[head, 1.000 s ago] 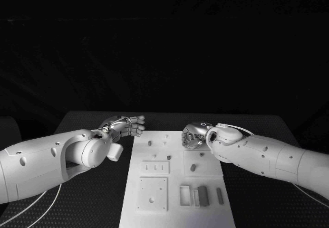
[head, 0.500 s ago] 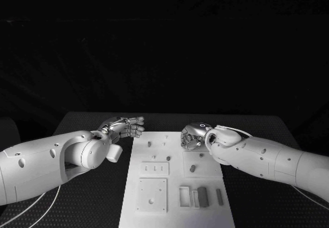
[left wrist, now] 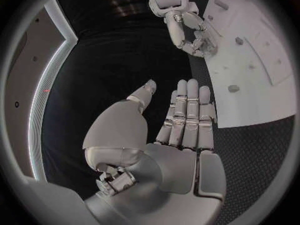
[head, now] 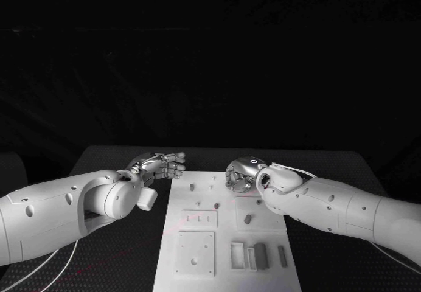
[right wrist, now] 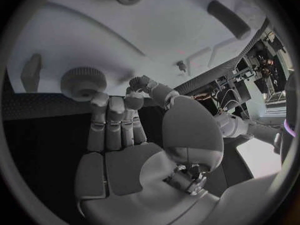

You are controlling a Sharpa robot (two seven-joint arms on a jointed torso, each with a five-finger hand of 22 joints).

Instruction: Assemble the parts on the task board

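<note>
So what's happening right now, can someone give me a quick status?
Left hand open, empty, beside the task board. Right hand at the board's far end, fingertips by a round knurled part; contact unclear. Nothing in the way.

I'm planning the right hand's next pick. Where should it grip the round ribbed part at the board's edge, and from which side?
Probably the ribbed rim of the round part, pinched across its width between the thumb and a finger. It seems to lie flat face up at the edge of the task board, and the right hand has its fingertips beside it, so come in from that off-board side.
</note>
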